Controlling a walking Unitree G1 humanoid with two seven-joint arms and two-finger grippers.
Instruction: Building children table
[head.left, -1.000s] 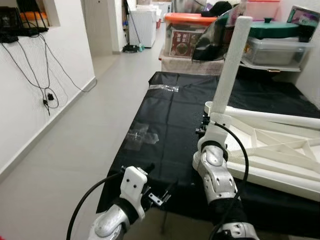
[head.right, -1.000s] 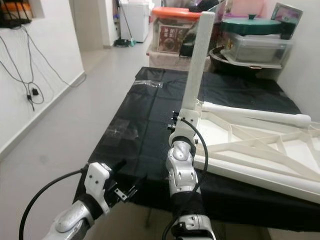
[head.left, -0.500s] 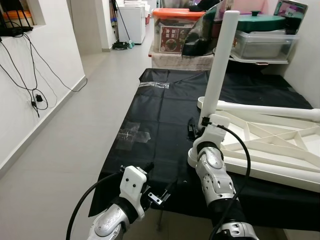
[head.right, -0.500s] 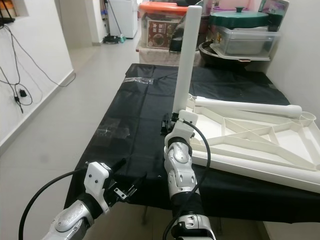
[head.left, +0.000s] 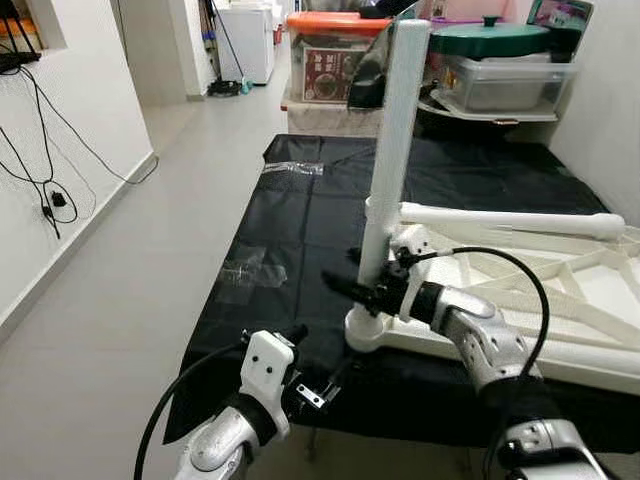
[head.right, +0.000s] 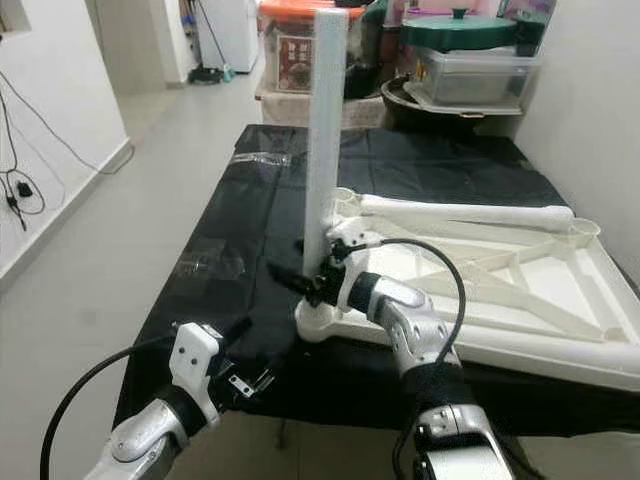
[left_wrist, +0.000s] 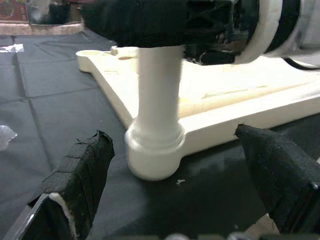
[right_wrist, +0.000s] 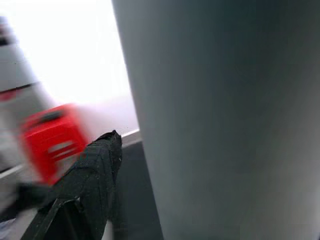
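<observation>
A white children's table top (head.left: 560, 335) lies upside down on a black-covered surface (head.left: 300, 215). One white leg (head.left: 390, 150) stands upright in its near corner socket (left_wrist: 155, 150). My right gripper (head.left: 362, 290) reaches in from the right, low on that leg, and is still open around it with a finger on each side. In the right wrist view the leg (right_wrist: 225, 120) is very close, with one black finger (right_wrist: 90, 175) beside it. My left gripper (head.left: 320, 355) hovers open near the front edge, apart from the socket. A second loose leg (head.left: 510, 220) lies across the table top.
Storage boxes (head.left: 335, 60) and a green-lidded pot (head.left: 490, 40) stand behind the far edge. A crumpled clear plastic wrap (head.left: 250, 272) lies on the cloth. To the left are tiled floor (head.left: 130, 280) and a white wall with hanging cables (head.left: 45, 190).
My right arm has swung from standing upright beside the socket to reaching sideways, its fingers now across the leg. The camera has shifted. The left gripper keeps its place.
</observation>
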